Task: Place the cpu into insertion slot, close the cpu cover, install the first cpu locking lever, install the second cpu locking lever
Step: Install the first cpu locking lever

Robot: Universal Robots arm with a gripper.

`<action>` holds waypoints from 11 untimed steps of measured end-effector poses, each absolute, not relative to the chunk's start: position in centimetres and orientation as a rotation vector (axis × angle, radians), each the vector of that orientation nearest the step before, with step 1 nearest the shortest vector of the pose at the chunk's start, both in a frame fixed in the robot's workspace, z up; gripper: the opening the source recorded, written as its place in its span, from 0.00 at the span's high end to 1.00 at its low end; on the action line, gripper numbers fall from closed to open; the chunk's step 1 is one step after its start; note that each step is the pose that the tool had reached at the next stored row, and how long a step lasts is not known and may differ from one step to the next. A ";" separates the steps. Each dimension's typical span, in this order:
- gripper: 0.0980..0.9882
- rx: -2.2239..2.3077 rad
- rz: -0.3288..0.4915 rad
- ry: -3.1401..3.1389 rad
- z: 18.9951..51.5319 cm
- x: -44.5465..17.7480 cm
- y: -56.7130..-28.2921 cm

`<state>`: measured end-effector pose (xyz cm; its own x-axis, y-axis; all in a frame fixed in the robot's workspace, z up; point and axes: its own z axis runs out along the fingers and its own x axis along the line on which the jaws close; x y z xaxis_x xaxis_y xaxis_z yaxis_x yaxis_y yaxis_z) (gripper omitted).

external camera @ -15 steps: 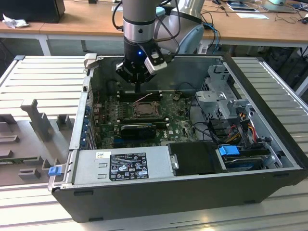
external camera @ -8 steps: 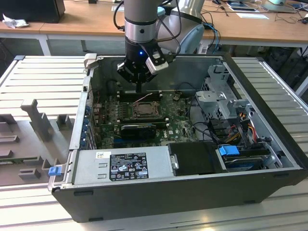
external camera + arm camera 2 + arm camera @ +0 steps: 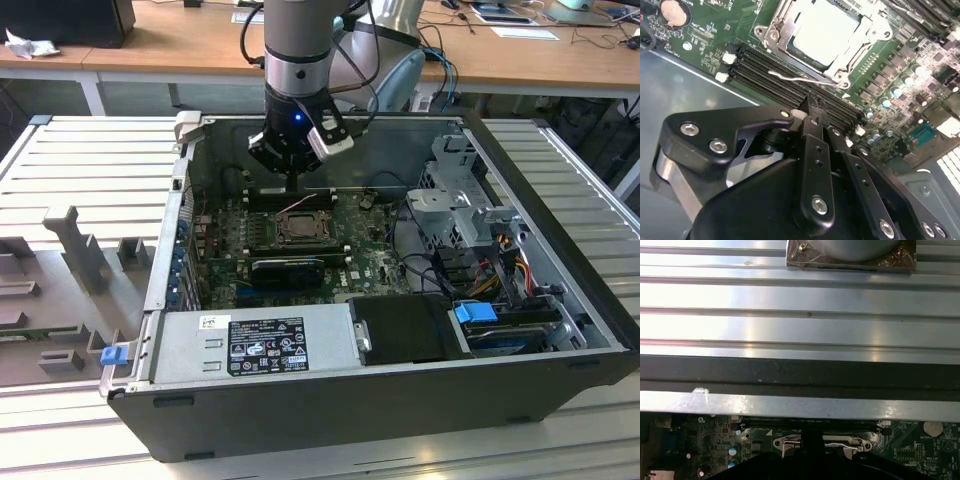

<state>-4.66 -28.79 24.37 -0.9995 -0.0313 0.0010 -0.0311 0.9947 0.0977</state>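
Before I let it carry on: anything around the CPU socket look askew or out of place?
Nothing looks damaged. The cpu lies flat in the insertion slot with the cpu cover down around it. One thin locking lever lies loose along the socket's edge, just ahead of the gripper.

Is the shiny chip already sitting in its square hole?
Yes. The cpu lies flat inside the insertion slot, framed by the cpu cover.

A ribbed metal table spreads to both sides in the exterior view — pale, with bright glare on its slats. At the far edge runs a wooden desk — cables trail at its right.
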 end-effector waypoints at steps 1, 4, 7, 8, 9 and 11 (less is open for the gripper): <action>0.99 0.055 -0.154 -3.135 24.1 -4.6 -28.8; 0.99 0.079 -0.153 -3.133 23.7 -4.0 -28.8; 0.99 0.099 -0.154 -3.132 23.5 -3.8 -28.8; 0.99 0.107 -0.153 -3.132 23.4 -3.8 -28.7; 0.99 0.117 -0.153 -3.131 23.3 -3.8 -28.7; 0.99 0.126 -0.153 -3.130 23.2 -3.6 -28.7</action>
